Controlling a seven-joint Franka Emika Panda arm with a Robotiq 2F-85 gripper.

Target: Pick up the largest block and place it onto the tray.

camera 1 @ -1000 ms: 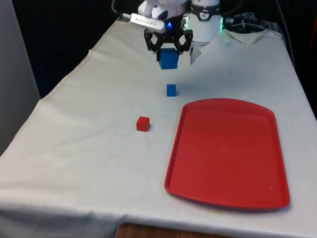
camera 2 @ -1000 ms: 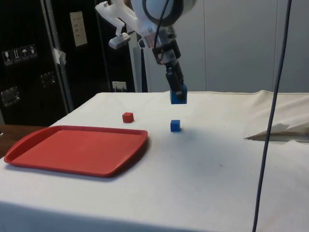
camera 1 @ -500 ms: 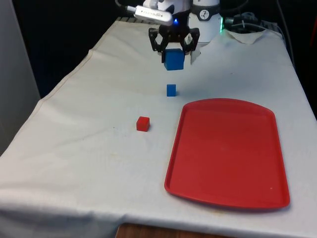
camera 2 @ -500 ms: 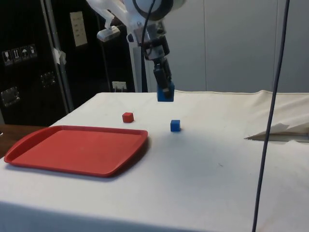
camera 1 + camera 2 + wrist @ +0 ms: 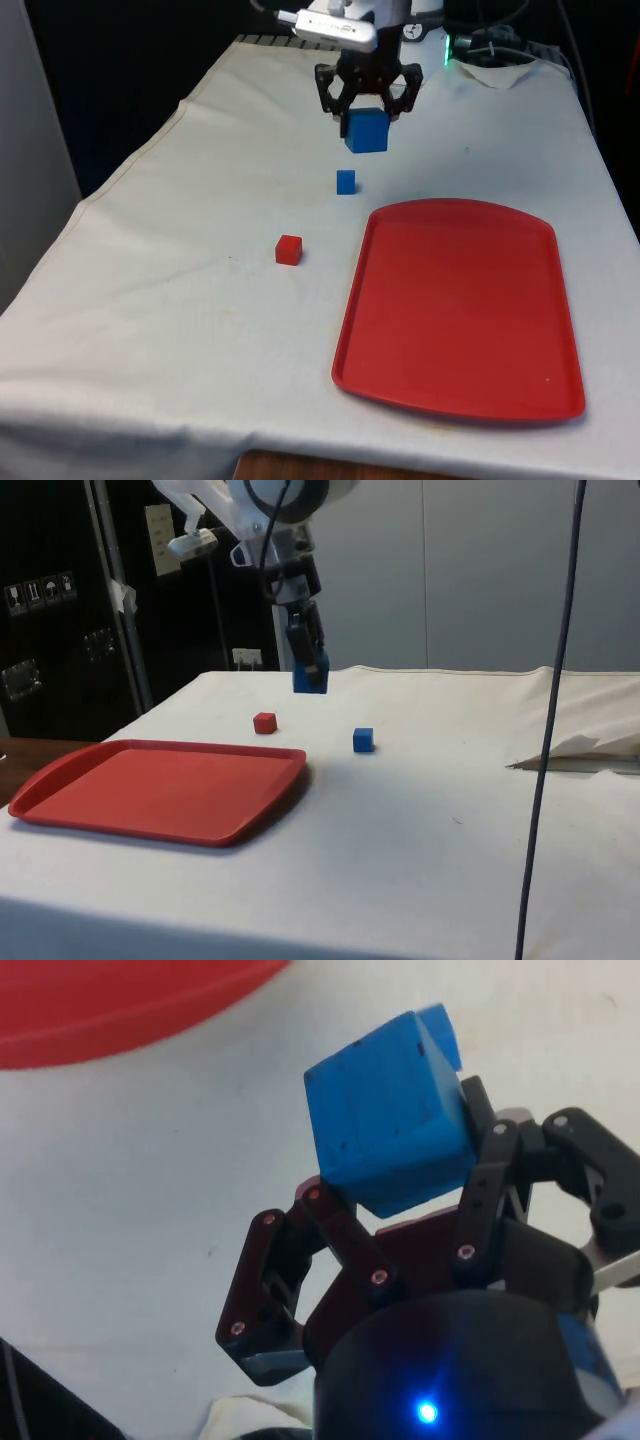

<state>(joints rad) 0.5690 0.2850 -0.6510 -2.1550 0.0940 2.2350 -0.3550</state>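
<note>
- Gripper (image 5: 367,108) clamped on large blue block (image 5: 367,130), fingers pinching it from both sides; block well above the cloth, nothing under it touching.
- Wrist view: same large blue block (image 5: 390,1120) sits tilted betw. the black fingers (image 5: 330,1222), one corner toward the cloth.
- Side view: gripper (image 5: 306,665) hangs w/ block (image 5: 310,676) over far part of table, block higher than the small cubes.
- Red tray (image 5: 460,305) lies flat on cloth at front view's right; from the tray's centre the held block is at approx. 11 o'clock, well apart.
- Small blue block (image 5: 346,181) on the cloth, just past tray's far corner on front view's left; held block at approx. 1 o'clock from it, near.
- Small red block (image 5: 289,249) on cloth, approx. 7 o'clock from small blue block, near; approx. 9–10 o'clock from tray centre.
- Side view: red tray (image 5: 150,790), small red block (image 5: 264,722), small blue block (image 5: 363,740) all resting on white cloth (image 5: 420,820).
</note>
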